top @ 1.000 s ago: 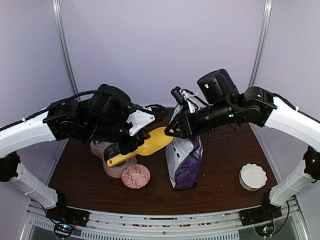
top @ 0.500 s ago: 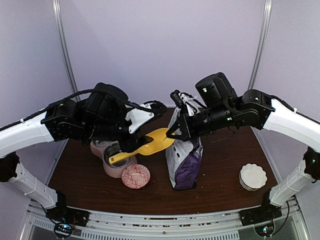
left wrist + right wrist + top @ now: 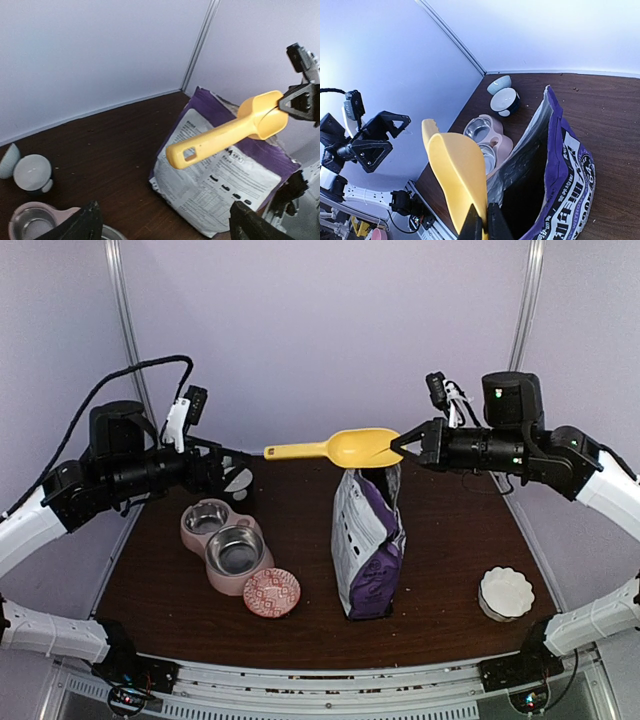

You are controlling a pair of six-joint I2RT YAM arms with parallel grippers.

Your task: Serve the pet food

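Yellow scoop (image 3: pixel 345 447) hangs over the open purple bag (image 3: pixel 368 540), its bowl pinched by the closed right gripper (image 3: pixel 402 445). The left gripper (image 3: pixel 232 478) gapes wide, empty. Unseen, the pet food is presumably inside the bag. Next, the scoop needs tipping down into the bag's mouth.

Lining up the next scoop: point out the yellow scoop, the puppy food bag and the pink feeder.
yellow scoop (image 3: pixel 345 448), top view, where handle meets bowl.
puppy food bag (image 3: pixel 368 540), top view, middle of its side.
pink feeder (image 3: pixel 224 586), top view, near pink wall.
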